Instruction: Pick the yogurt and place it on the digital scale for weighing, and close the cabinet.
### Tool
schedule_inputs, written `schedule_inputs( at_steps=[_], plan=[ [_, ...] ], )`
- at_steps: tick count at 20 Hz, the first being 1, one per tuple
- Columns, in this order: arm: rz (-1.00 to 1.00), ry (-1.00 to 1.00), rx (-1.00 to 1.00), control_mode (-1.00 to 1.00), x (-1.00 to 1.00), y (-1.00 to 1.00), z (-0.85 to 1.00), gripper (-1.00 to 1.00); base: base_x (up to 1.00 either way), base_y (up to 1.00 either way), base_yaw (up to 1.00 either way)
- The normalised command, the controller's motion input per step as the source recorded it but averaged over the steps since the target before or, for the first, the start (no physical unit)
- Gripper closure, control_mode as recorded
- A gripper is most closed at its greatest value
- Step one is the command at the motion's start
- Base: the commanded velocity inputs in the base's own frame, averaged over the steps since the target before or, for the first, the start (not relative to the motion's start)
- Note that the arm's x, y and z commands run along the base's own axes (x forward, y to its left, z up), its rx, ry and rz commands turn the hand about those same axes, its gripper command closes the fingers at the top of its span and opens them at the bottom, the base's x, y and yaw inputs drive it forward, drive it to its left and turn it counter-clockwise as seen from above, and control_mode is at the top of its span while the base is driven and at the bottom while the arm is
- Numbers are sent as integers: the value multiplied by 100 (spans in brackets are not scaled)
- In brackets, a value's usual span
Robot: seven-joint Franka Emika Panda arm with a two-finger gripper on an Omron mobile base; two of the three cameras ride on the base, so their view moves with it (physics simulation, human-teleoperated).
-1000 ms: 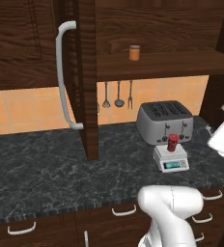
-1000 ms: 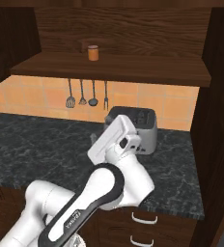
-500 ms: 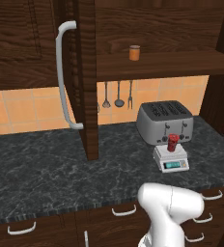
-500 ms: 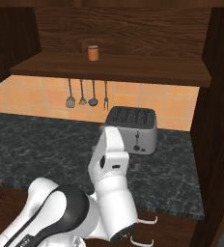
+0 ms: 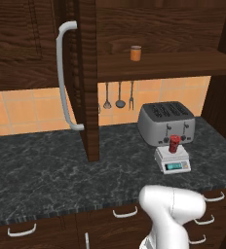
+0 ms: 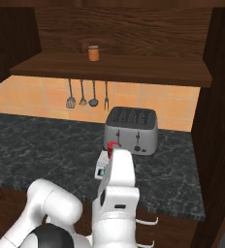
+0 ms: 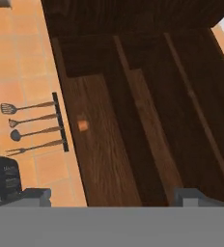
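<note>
**Mia:** Red and tiny, that is the yogurt [image 5: 174, 144]. It sits on top of the digital scale [image 5: 173, 160], right of the middle in the left base view, just in front of the toaster [image 5: 166, 122].

**Ben:** So that part looks done. What is left?

**Mia:** The cabinet [image 5: 83, 78]. Its door sticks out toward us, left of the middle of the frame, with the long silver handle [image 5: 64, 75] on its left side.

**Ben:** Will the door be hard to move?

**Mia:** I think it is stiff and hard wood, heavier than the cup, but it swings on hinges. It will not bend or break. The handle looks smooth, so it may be slippery. A push on the flat face near the handle edge seems best, or a hold around the middle of the bar.

**Ben:** And the gripper [image 7: 113, 198]?

**Mia:** Its two dark fingertips [image 7: 32, 197] stand far apart at the bottom of the hand view, with nothing between them. It looks up at brown wood boards, with the hanging utensils [image 7: 34, 126] at the left.

**Ben:** What about the orange cylinder [image 5: 135, 53]?

**Mia:** It sits on the shelf at the top middle. Leave it.
</note>
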Motion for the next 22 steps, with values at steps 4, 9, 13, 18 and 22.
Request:
schedule_inputs(
  at_steps=[4, 9, 13, 18, 22],
  plan=[
    [-6, -5, -1, -100, -100, -85, 55, -100, 0, 0, 0],
    [-2, 0, -3, -100, -71, -89, 44, -100, 0, 0, 0],
    [-3, 0, -3, -100, -58, -81, 36, -100, 0, 0, 0],
    [-9, 1, -2, -100, -9, -65, 1, -100, 0, 0, 0],
    [-2, 12, -3, -100, 51, -47, -53, -100, 0, 0, 0]
  ],
)
